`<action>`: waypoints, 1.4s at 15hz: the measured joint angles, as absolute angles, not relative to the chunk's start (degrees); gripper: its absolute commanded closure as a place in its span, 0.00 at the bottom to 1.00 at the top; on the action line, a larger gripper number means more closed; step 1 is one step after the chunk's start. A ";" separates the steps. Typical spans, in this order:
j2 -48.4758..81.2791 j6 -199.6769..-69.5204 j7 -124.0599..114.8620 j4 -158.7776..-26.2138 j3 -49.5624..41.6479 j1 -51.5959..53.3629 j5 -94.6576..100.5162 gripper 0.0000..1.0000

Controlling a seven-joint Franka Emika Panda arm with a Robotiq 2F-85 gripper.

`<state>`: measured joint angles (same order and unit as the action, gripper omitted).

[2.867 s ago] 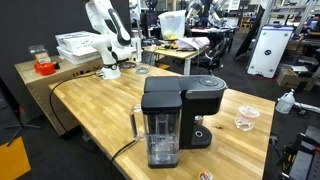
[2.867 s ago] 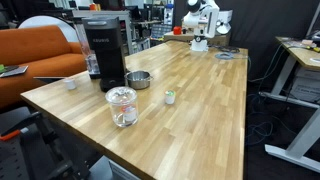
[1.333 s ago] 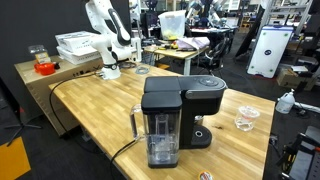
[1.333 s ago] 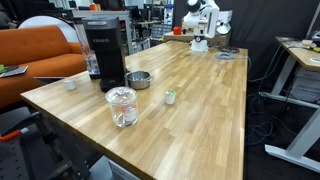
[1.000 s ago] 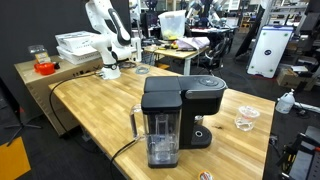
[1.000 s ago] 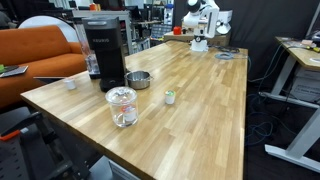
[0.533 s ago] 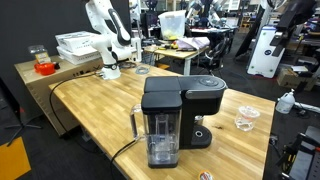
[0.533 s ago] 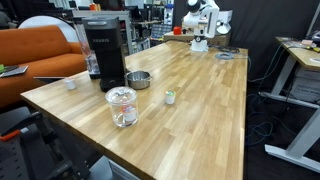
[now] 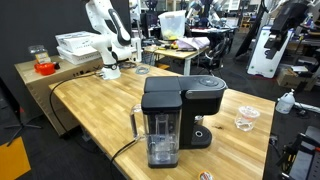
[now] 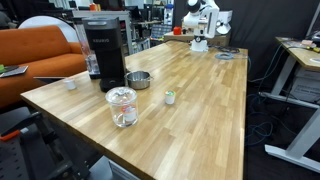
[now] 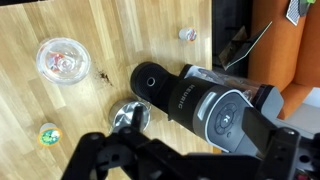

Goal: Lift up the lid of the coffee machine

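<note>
The black coffee machine (image 9: 178,115) stands on the wooden table (image 9: 90,110), its clear water tank (image 9: 160,135) facing the camera. It also shows at the table's far left (image 10: 105,52). Its rounded lid (image 9: 205,86) lies shut. In the wrist view I look down on the machine (image 11: 185,95); the lid (image 11: 222,120) with its round mark lies between my two dark fingers. My gripper (image 11: 197,128) is open and holds nothing. The white arm (image 9: 108,40) stands at the table's far end in both exterior views (image 10: 200,22).
A lidded glass jar (image 10: 121,106), a small metal bowl (image 10: 138,79), a small green object (image 10: 169,97) and a small white cup (image 10: 70,85) stand near the machine. The machine's black cord (image 9: 125,150) runs off the table edge. An orange sofa (image 10: 35,50) is beside the table.
My dark gripper has come into view at the top right of an exterior view. My arm has moved; the machine and lid have not.
</note>
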<state>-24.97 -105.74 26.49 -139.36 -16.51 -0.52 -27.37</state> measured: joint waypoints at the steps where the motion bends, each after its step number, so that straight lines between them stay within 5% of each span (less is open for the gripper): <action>1: -24.99 -105.74 26.49 -139.36 -16.51 -0.52 -27.37 0.00; 21: -21.74 -110.43 29.31 -144.81 -14.65 -0.96 -53.50 0.00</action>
